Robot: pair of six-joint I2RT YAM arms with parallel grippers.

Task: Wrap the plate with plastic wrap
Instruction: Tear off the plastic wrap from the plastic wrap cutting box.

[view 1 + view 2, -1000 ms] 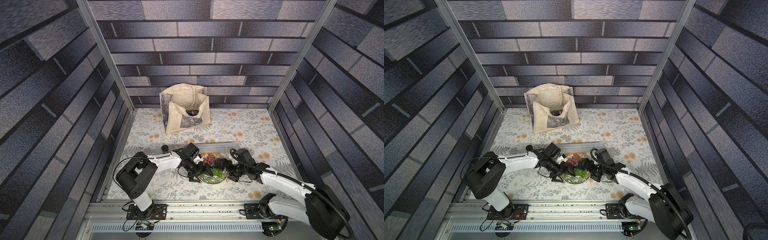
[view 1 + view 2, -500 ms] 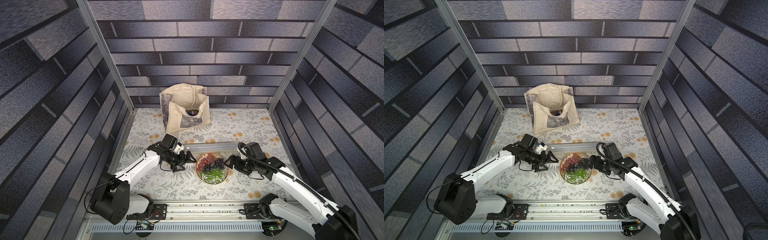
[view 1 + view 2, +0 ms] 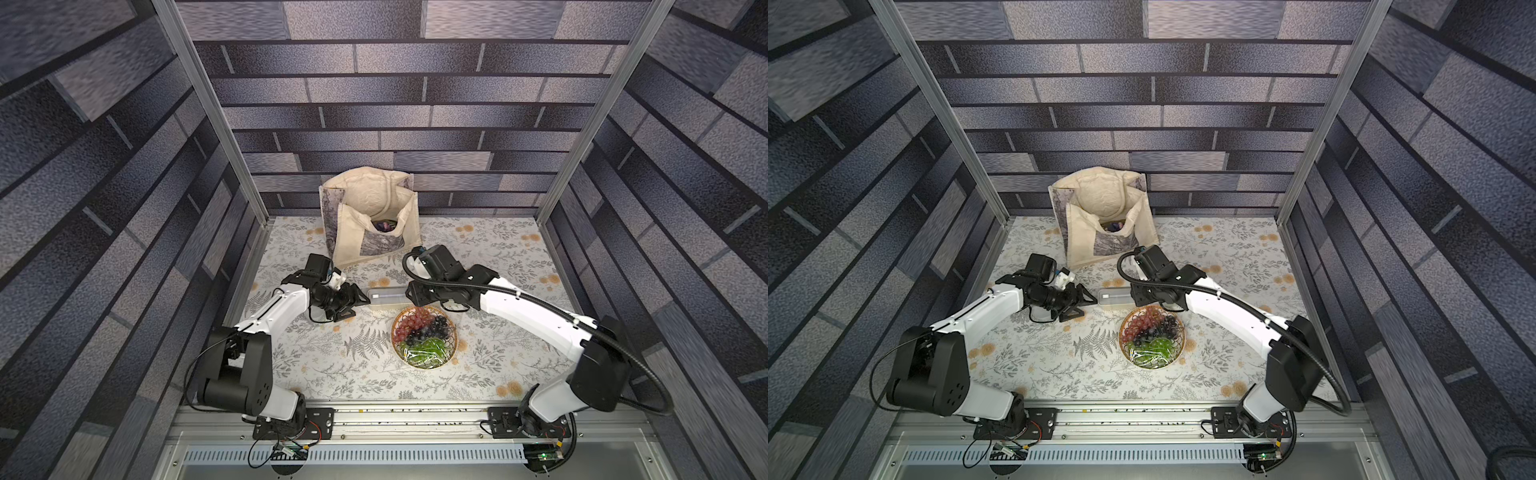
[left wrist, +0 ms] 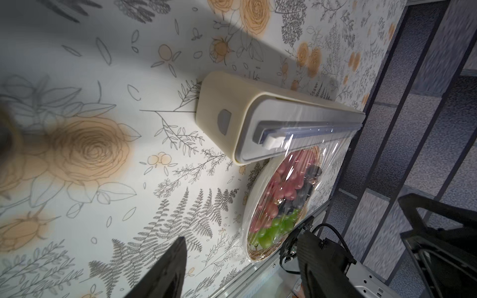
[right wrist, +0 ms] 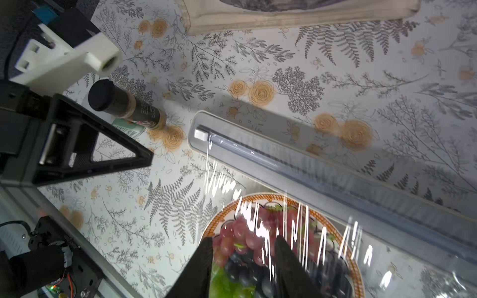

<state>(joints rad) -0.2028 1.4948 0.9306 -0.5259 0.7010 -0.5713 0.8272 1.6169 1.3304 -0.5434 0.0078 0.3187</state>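
Note:
The plate (image 3: 424, 336) (image 3: 1152, 337) of red, dark and green grapes sits on the floral table, in front of the cream-and-grey dispenser box (image 3: 386, 297) (image 3: 1115, 298). The plastic wrap (image 4: 296, 178) (image 5: 258, 206) runs glossy and wrinkled from the box over the plate (image 4: 281, 201) (image 5: 222, 212). My left gripper (image 3: 359, 307) (image 3: 1086, 308) (image 4: 241, 238) is at the box's left end, open, with nothing between its fingers. My right gripper (image 5: 242, 247) hangs over the plate's far edge beside the box (image 4: 232, 103) (image 5: 258, 134). Its fingers are apart, and I see no film pinched between them.
A cream tote bag (image 3: 374, 224) (image 3: 1104, 220) stands at the back middle. A dark spice jar with a black cap (image 5: 124, 108) stands behind my left gripper. The metal rail (image 3: 395, 415) runs along the table's front edge, and brick-pattern walls close in three sides.
Both grippers have left the plate's sides and moved back toward the dispenser box, the right arm swinging over its right end. Both pairs of jaws have narrowed.

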